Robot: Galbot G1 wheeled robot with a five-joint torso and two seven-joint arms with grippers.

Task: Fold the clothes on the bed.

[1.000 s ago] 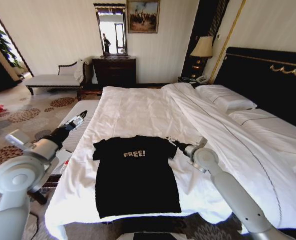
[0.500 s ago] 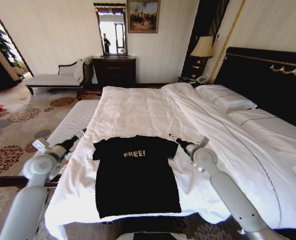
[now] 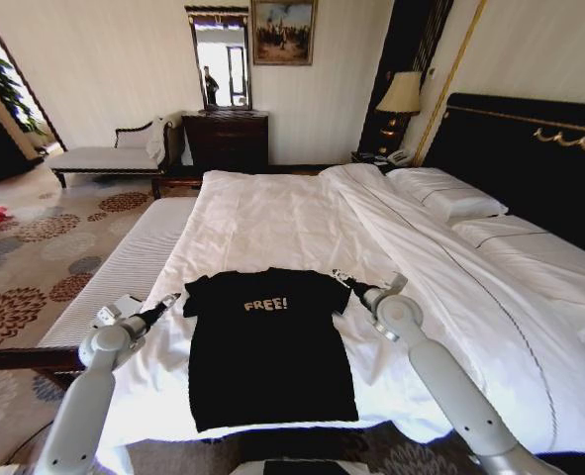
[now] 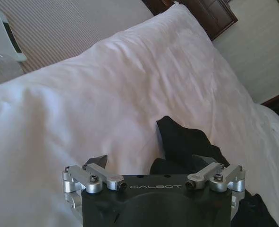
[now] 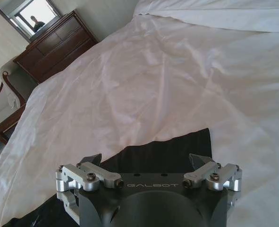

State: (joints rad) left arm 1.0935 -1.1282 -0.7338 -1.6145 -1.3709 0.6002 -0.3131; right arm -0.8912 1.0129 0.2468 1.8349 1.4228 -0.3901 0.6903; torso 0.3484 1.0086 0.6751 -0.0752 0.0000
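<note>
Black T-shirt is laid flat on the white-sheeted bed, flanked at its sleeves by left gripper and right gripper, both spread wide, in a carpeted room.

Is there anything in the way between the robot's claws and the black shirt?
Nothing visible. The black shirt lies flat on the white bed. The left claw sits open beside one sleeve, and the right claw sits open by the other, with just bare sheet between.
</note>
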